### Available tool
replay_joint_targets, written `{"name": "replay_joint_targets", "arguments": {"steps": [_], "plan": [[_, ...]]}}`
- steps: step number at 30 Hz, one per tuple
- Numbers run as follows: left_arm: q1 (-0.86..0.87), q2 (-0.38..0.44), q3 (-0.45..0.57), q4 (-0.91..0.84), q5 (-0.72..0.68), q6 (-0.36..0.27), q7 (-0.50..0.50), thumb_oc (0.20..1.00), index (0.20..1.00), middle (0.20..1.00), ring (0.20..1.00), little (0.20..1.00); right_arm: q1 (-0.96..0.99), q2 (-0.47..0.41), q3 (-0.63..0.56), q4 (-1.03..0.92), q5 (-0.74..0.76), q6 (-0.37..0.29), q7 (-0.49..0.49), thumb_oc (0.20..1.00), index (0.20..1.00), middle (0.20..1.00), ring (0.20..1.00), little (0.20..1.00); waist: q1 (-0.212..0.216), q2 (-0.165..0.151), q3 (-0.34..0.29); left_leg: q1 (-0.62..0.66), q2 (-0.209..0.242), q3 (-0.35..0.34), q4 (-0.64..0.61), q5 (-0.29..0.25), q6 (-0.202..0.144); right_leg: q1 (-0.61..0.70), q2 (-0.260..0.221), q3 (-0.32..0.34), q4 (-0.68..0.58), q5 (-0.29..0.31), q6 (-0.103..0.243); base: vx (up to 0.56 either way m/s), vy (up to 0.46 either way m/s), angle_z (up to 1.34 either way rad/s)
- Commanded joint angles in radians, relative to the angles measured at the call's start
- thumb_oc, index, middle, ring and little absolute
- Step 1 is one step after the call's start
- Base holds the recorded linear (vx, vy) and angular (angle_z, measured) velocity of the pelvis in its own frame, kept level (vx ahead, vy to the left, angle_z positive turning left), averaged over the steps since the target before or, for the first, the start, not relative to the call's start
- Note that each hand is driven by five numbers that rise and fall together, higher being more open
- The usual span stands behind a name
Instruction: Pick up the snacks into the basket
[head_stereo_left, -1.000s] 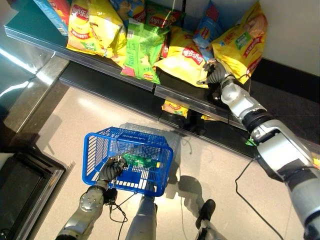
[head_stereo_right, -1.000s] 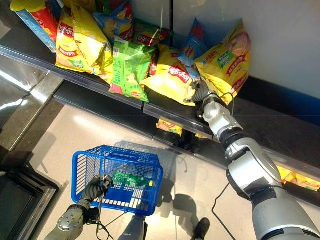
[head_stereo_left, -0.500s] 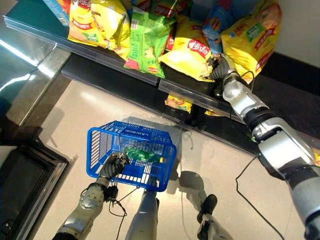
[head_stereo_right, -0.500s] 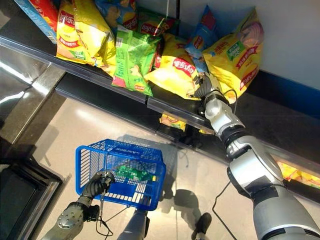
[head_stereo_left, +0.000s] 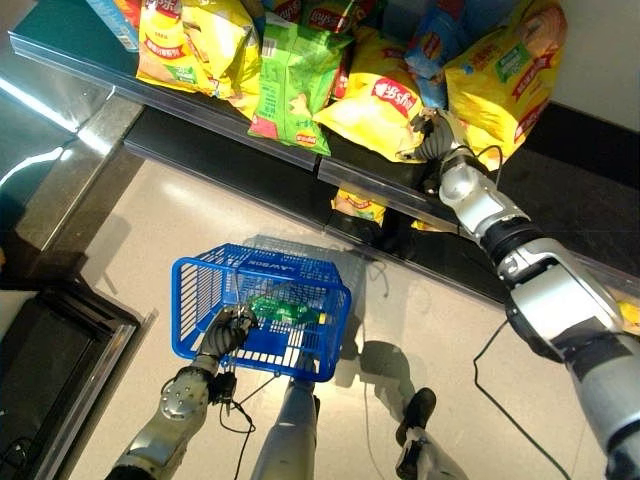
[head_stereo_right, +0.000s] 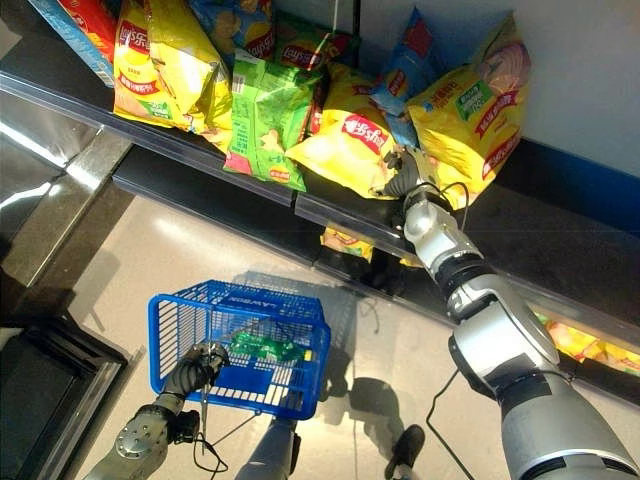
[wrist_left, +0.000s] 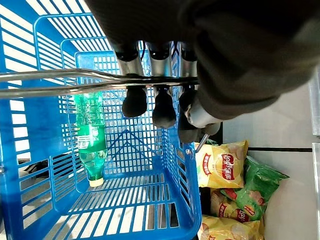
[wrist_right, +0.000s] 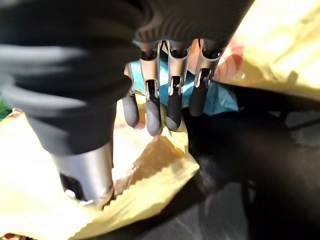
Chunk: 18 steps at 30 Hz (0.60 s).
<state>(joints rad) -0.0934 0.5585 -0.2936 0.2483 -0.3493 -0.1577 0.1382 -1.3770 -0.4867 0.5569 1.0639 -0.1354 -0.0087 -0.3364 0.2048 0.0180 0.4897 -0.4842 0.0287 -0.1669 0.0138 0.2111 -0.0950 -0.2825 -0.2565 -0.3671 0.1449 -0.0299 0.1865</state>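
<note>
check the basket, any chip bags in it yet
No, the blue basket holds a green bottle and no chip bags.

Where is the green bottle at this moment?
The green bottle lies on the floor of the blue basket, which the left hand holds by its wire handle, low in the eye views, below the snack shelf.
</note>
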Motion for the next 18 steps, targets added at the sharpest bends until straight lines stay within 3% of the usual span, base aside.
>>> {"name": "replay_joint_targets", "arguments": {"steps": [1, 18], "plan": [[-0.005, 0.023, 0.023, -0.15, -0.003, -0.102, 0.016, 0.2, 0.2, 0.2, 0.2, 0.2, -0.027, -0.006, 0.043, -0.032, -0.023, -0.011, 0.008, 0.2, 0.2, 0.2, 0.2, 0.2, 0.009, 0.004, 0.03, 0.02, -0.035, 0.047, 0.083, -0.12, -0.001, -0.035, -0.052, 0.046, 0.067, 0.027, 0.007, 0.0, 0.0, 0.0], [-0.004, 0.024, 0.025, -0.134, 0.005, -0.094, 0.015, 0.2, 0.2, 0.2, 0.2, 0.2, -0.015, 0.0, 0.026, -0.079, 0.004, -0.013, 0.012, 0.2, 0.2, 0.2, 0.2, 0.2, -0.007, -0.016, 0.025, 0.053, -0.026, 0.062, 0.091, -0.13, 0.0, -0.007, -0.044, 0.057, 0.053, 0.034, 0.009, 0.0, 0.0, 0.0]]}}
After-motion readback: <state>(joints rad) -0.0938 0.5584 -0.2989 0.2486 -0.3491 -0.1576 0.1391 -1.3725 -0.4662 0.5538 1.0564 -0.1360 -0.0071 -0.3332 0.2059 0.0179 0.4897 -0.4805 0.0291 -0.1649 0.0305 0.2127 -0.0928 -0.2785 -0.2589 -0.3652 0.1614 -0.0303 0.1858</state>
